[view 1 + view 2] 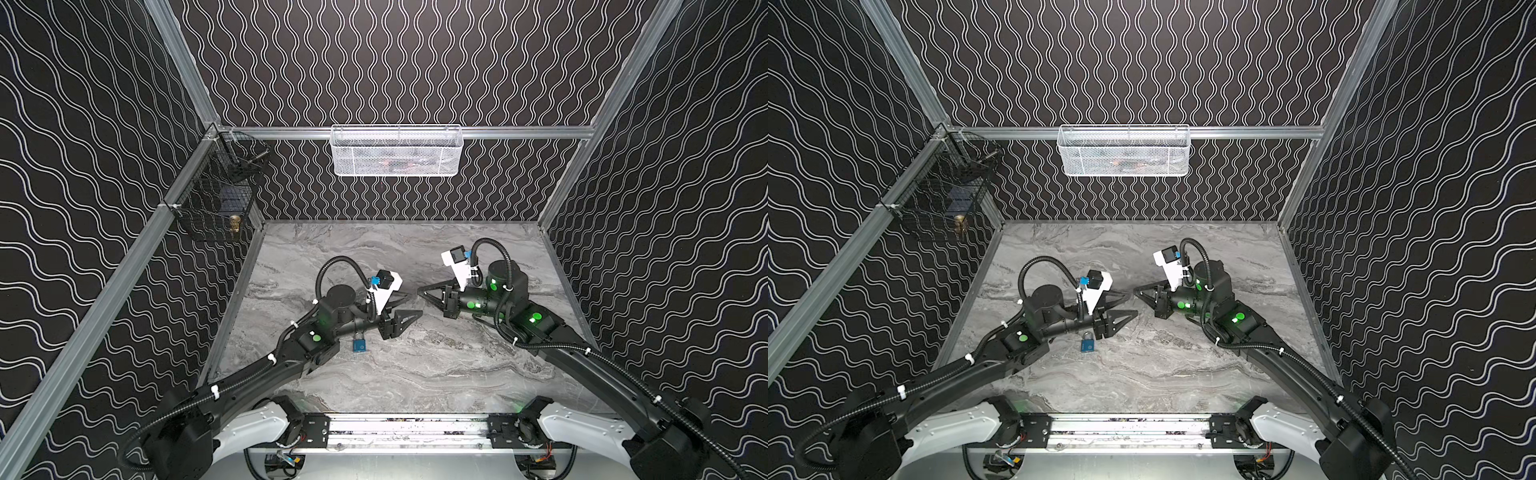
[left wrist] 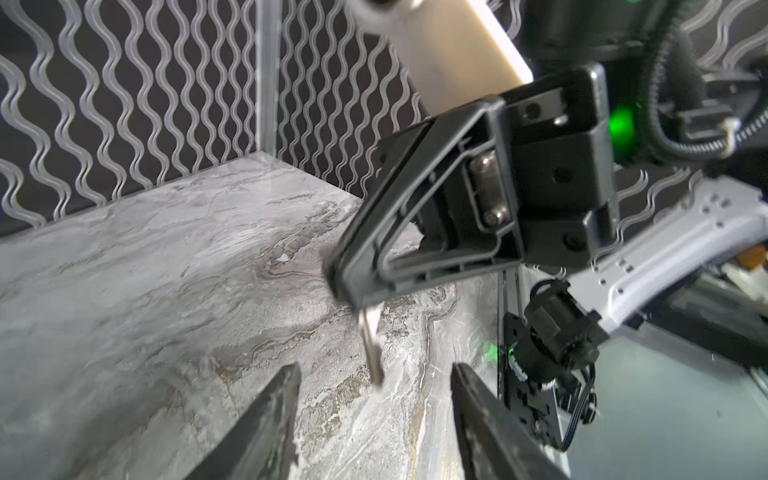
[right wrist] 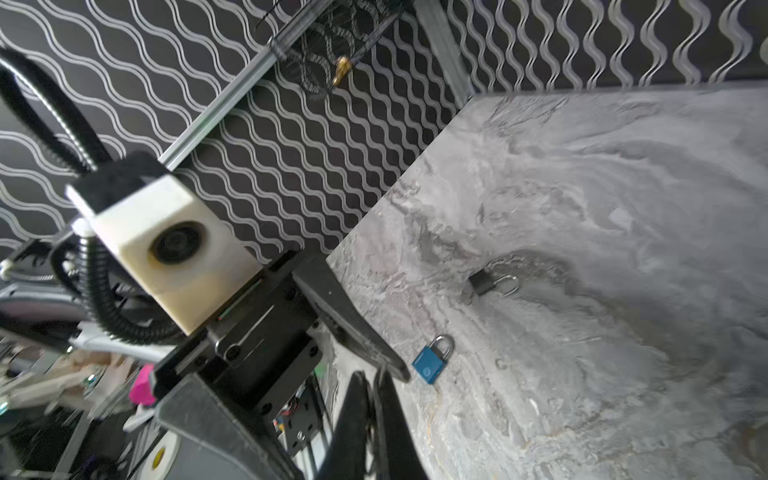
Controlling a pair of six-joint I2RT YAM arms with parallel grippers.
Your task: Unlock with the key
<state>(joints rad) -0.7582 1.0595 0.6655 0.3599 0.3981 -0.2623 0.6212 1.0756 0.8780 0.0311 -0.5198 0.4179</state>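
Key (image 2: 371,332) hangs from the clenched right pincer (image 2: 345,286), just in front of the released left pincer (image 2: 374,370)

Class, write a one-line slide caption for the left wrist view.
Right gripper, shut on the key, holds it blade-down before the open fingers of the left gripper, above the marble table.

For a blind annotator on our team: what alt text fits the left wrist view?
The right hand, shut, pinches a silver key whose blade sticks out over the marble table. The left hand is open, facing the key's tip.
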